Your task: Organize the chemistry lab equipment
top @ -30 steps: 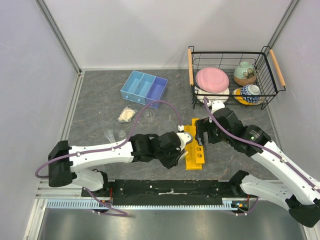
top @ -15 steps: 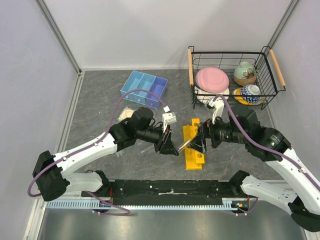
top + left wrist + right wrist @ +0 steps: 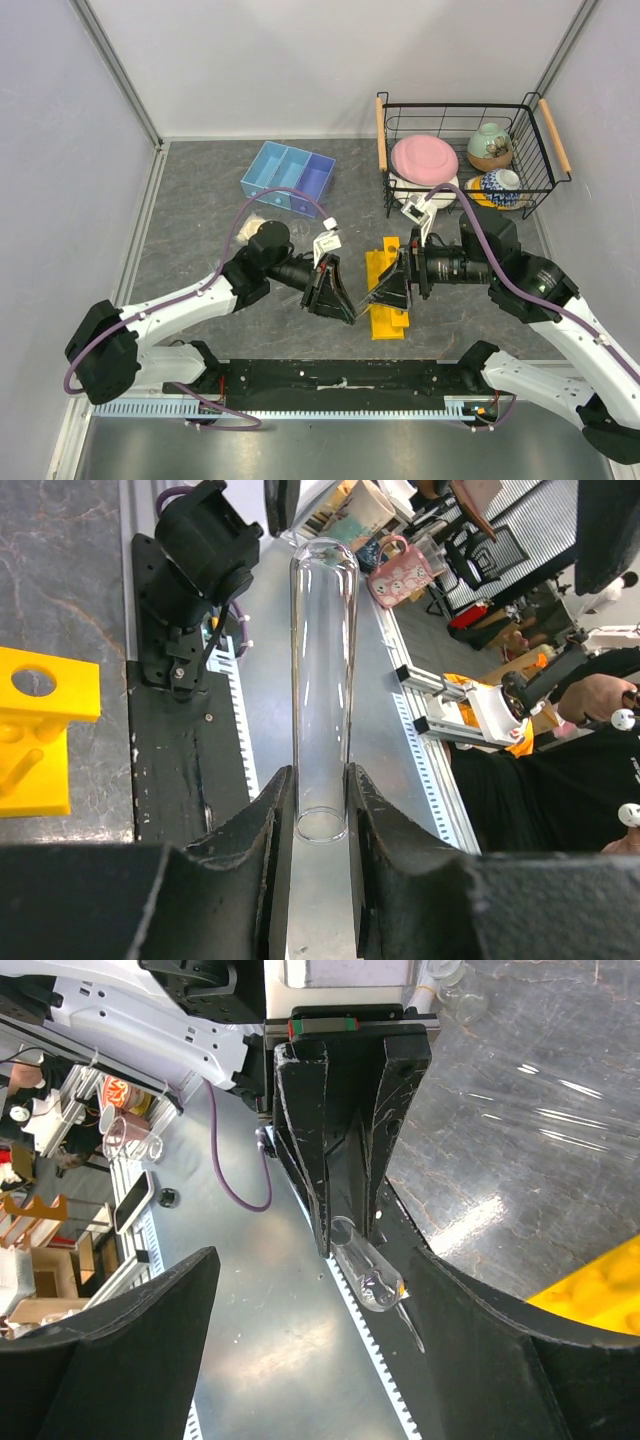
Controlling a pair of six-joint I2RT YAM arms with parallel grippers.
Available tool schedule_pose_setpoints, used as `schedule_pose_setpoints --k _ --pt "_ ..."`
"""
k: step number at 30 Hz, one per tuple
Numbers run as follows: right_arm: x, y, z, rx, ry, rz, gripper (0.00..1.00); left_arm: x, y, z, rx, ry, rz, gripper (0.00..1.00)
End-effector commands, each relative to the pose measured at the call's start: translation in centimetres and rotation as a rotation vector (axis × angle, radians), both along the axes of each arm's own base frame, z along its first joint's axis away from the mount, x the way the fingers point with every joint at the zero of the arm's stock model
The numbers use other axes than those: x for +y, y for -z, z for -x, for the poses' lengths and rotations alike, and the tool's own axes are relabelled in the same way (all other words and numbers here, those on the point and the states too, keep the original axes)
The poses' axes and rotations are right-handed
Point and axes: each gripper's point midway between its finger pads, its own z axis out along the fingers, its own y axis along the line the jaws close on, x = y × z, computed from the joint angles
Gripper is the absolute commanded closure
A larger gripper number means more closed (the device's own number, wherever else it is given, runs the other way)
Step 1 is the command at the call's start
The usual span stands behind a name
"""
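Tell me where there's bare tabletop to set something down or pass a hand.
Bare tabletop: the back-left corner, left of the blue tray; also the strip between that tray and the wire basket. Crowded: the centre, where the left claw holds a test tube up to the right claw by the yellow rack.

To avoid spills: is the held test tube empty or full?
Empty: the test tube in the left gripper looks clear along its whole length.

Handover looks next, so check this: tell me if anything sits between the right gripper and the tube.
Nothing visible does. The left gripper holds the tube with its far end already between the open jaws of the right gripper. The rack lies below them, out of the path.
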Motion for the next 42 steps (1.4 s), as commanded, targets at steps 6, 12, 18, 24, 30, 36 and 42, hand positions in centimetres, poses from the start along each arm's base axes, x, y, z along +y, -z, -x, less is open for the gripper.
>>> schedule_pose_setpoints --k 6,12,18,24,30,36,42 --pt "0.8 -1.3 0.2 -0.004 -0.037 -0.058 0.22 1.1 -3.3 1.3 -0.049 0.067 0.129 0.98" --pt "1.0 -1.1 0.2 0.013 -0.039 -0.061 0.30 1.1 -3.8 0.7 -0.053 0.052 0.146 0.98" --pt "1.2 -0.6 0.1 0.027 -0.043 -0.051 0.42 0.9 -3.4 0.3 -0.033 0.054 0.143 0.98" --pt "1.3 -0.5 -0.1 0.030 -0.037 -0.050 0.49 0.6 -3.0 -0.1 -0.016 0.053 0.136 0.98" --pt "1.5 -0.3 -0.3 0.032 -0.038 -0.047 0.60 0.7 -2.9 -0.2 -0.015 0.050 0.136 0.98" --pt "1.5 -0.1 -0.7 0.031 -0.017 -0.038 0.78 0.7 -2.9 -0.1 -0.010 0.052 0.131 0.98" --pt "1.3 0.1 -1.1 0.027 0.004 -0.023 0.85 0.4 -2.6 -0.7 0.007 0.014 0.089 0.61"
